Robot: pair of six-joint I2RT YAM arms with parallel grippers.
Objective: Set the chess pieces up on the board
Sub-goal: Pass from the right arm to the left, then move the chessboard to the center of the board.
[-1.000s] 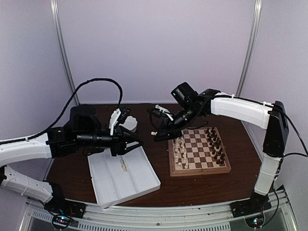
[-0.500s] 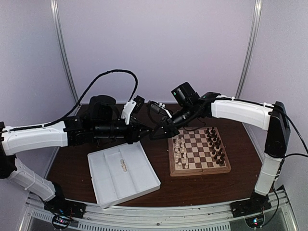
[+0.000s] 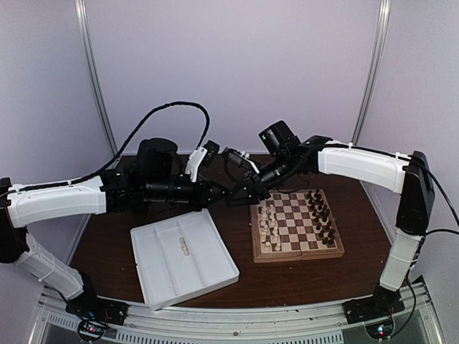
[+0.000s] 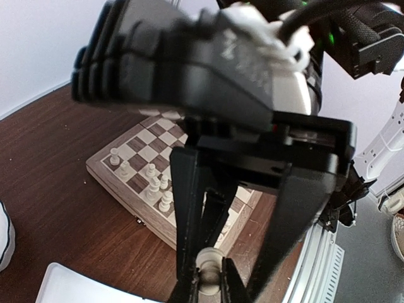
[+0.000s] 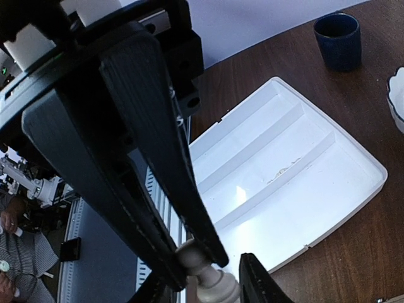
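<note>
One cream chessman (image 4: 208,265) sits pinched in the left hand (image 5: 189,257) — the right hand (image 5: 207,289) gapes wide around it.

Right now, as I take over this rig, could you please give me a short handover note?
Left gripper: shut on a cream chess piece, in mid-air between the tray and the board.
Right gripper: open, fingers either side of that piece.
Done: cream pieces stand along the board's left side, dark pieces along its right.
To do: place the held piece; a few pale pieces seem to lie in the tray.
</note>
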